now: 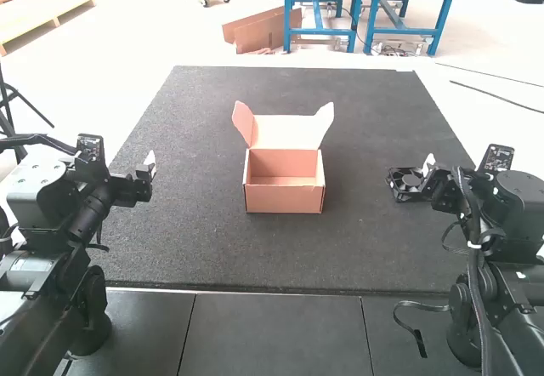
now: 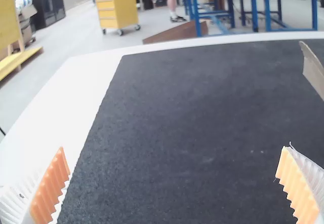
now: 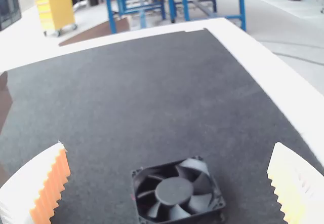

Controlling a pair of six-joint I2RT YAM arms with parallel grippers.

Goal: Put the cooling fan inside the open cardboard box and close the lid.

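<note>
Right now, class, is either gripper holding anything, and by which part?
Nothing is held. The left gripper and the right gripper are both open; the cooling fan lies flat on the mat just ahead of the right gripper.

A white table carries a black, coarse-textured mat that covers most of its top. An open cardboard box stands near the mat's middle, lid raised at its far side. A black cooling fan lies flat on the mat, well apart from the box, on the box's right.
</note>
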